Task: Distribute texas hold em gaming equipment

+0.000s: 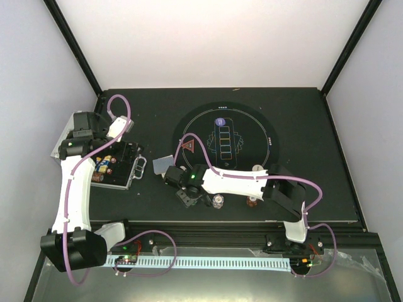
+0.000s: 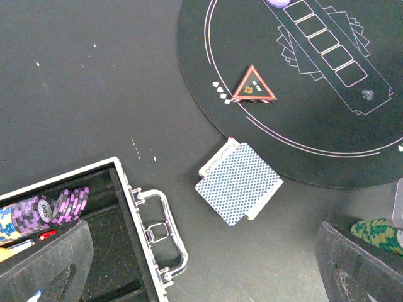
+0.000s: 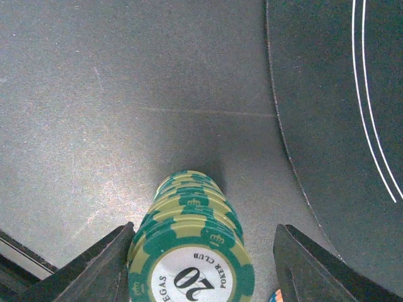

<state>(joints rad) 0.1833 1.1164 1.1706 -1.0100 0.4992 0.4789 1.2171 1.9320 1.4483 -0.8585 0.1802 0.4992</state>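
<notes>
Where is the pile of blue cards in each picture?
Top external: the card deck lies just left of the round mat, left of centre.
Left wrist: the card deck is near the middle, at the round mat's lower-left edge.
Right wrist: not in it.
Shared landmark: the round mat, visible in all three views.

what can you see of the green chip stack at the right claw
A stack of green chips with cream edge stripes and crown marks, top face white, marked 20. It stands on the dark table beside the round mat, between the open right claw's fingers, close against one, clear of the other.
</notes>
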